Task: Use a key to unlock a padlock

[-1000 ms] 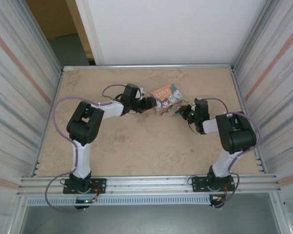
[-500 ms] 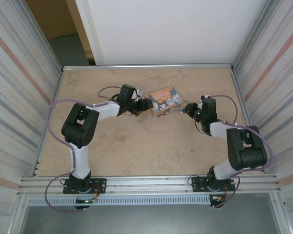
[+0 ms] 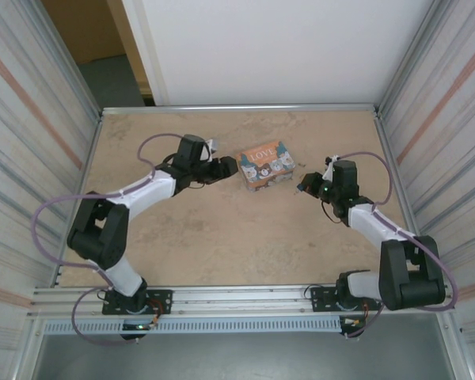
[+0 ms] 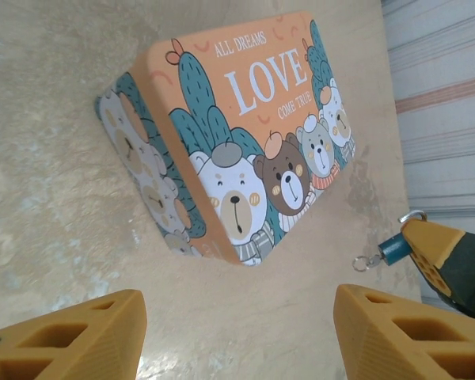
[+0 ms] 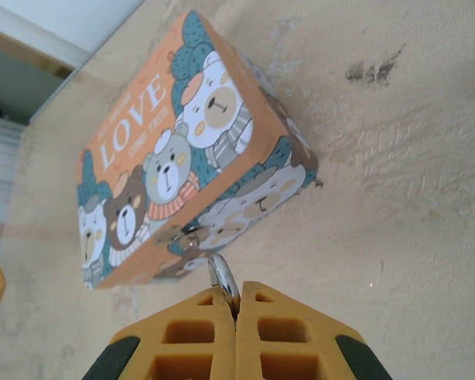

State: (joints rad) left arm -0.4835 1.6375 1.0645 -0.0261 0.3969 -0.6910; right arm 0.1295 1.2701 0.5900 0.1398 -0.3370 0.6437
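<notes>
- Right gripper (image 5: 236, 294) clenched on the padlock (image 4: 396, 248), pinching its shackle (image 5: 222, 275); the lock is just right of the LOVE box (image 3: 263, 162), apart from it.
- Left gripper (image 4: 239, 305) released, empty, left of the box.
- I judge unlocking near done; shackle sprung or not, too small to tell.
- Next: set lock down, release it.

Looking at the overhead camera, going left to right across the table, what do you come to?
left pincer → orange LOVE box → right pincer, shut on the padlock
</notes>
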